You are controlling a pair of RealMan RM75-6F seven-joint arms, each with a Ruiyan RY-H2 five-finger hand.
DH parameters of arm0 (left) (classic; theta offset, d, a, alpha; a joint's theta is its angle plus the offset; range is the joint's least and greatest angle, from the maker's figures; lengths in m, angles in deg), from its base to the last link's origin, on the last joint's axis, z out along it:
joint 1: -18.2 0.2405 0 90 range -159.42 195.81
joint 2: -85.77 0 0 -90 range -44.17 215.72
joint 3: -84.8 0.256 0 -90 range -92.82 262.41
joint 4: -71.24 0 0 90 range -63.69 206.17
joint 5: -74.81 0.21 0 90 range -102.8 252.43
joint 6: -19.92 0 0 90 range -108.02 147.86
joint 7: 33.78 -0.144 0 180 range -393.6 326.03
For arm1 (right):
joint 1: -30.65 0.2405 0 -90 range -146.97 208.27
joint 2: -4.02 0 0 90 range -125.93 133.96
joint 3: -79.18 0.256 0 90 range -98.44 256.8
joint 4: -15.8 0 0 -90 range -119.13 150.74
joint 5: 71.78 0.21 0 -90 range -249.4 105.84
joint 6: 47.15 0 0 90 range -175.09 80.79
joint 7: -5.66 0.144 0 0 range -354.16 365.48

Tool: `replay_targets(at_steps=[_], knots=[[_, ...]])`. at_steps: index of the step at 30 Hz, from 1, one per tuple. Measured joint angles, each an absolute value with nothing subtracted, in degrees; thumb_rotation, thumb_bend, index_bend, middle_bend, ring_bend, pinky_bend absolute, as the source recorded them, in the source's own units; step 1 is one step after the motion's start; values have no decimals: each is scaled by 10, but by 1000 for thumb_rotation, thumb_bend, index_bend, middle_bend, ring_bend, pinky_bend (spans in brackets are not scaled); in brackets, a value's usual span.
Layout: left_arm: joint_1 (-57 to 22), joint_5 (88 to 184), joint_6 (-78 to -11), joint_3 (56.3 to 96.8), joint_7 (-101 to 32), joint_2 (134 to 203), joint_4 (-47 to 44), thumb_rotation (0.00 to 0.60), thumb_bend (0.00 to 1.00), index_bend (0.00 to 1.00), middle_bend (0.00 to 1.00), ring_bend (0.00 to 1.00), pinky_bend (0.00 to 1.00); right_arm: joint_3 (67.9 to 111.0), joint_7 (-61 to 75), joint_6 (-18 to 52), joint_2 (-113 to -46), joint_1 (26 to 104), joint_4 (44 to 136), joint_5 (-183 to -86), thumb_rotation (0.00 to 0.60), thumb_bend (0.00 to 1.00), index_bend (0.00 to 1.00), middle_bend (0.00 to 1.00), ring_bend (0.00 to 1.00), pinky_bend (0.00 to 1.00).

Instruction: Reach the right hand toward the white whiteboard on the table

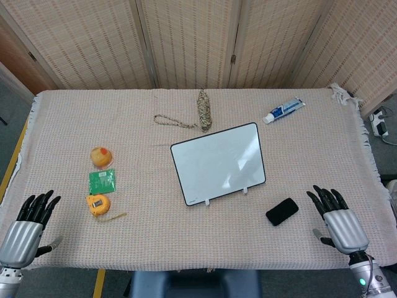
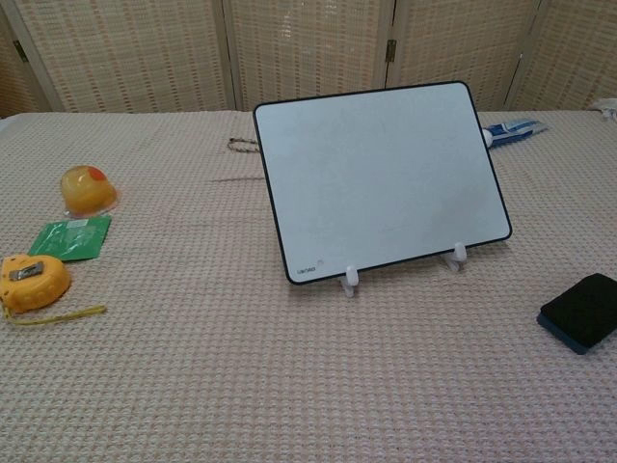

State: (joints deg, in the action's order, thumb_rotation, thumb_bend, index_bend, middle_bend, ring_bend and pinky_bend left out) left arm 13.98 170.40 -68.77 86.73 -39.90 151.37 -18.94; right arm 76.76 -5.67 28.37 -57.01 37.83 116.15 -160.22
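A white whiteboard (image 1: 218,162) with a black rim stands tilted on two small white feet at the table's middle; the chest view shows the whiteboard (image 2: 381,178) leaning back, its face blank. My right hand (image 1: 337,221) hovers palm down at the front right of the table, fingers spread, holding nothing, well to the right of the board. Above the front left corner hovers my left hand (image 1: 28,230), fingers apart and empty. Neither hand shows in the chest view.
A black eraser (image 1: 282,211) lies between my right hand and the board. A toothpaste tube (image 1: 283,110) and a coiled rope (image 1: 203,110) sit behind it. On the left are an orange dome (image 1: 102,156), a green packet (image 1: 103,181) and a yellow tape measure (image 1: 98,203).
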Motion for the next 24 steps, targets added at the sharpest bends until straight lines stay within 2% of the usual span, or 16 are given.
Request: replay_targets(at_steps=[7,12,20,24], knots=[[137,1702,-678,867,-404,1517,-188,600,212,0,0,0,0,765,-67,280,-576,380,1162,-1605,600,314,0,0,0,0],[135,1698,-674,867,-404,1517,-188,600,211,0,0,0,0,761,-93,241,-585,396,1160,-1604,600,314,11,0,0,0],[137,1698,-679,866,-398,1515,-189,600,211,0,0,0,0,774,-191,163,-594,446,1174,-1567,600,314,100,0,0,0],[137,1697,-678,867,-402,1515,-189,600,211,0,0,0,0,785,-246,124,-606,473,1175,-1518,600,314,158,0,0,0]])
